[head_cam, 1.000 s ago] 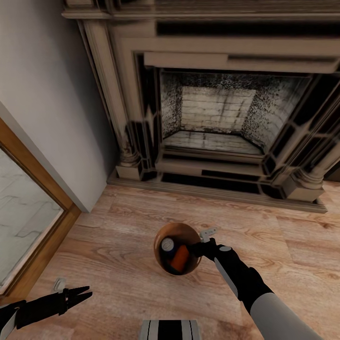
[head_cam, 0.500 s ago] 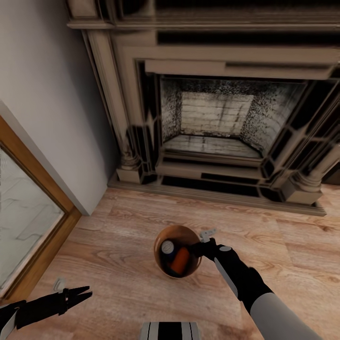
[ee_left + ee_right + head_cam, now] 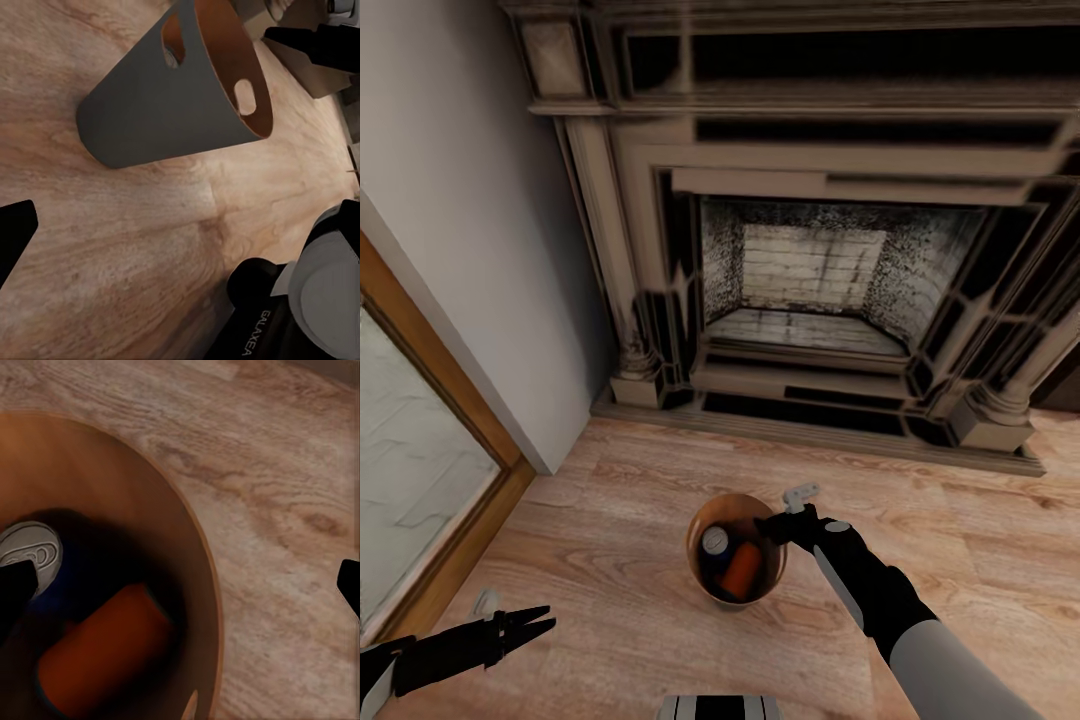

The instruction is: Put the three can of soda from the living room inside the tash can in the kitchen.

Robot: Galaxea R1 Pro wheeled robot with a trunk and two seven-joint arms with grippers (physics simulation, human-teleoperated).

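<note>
The tash can (image 3: 712, 590), dark grey outside and orange-brown inside, stands upright on the wood floor in front of the fireplace. Two cans of soda lie inside it, a dark blue one with a silvery top (image 3: 715, 543) and an orange one (image 3: 741, 570). Whatever is under them is hidden. My right gripper (image 3: 772, 527) hangs open over the bin's right rim. In the right wrist view the rim (image 3: 210, 607) runs between its spread fingers, with the blue can (image 3: 30, 547) and orange can (image 3: 105, 652) below. My left gripper (image 3: 545, 620) is open, low and to the left, apart from the bin (image 3: 157, 112).
An ornate fireplace (image 3: 810, 270) fills the wall ahead, its plinth (image 3: 810, 435) on the floor just beyond the bin. A grey wall corner (image 3: 545, 455) and a wood-framed glass panel (image 3: 420, 480) stand to the left. Wood floor (image 3: 610, 540) surrounds the bin.
The whole picture has shifted, so the camera moved: fireplace and bin sit slightly lower in view and more of the bin's side shows. Both arms keep their places in the picture.
</note>
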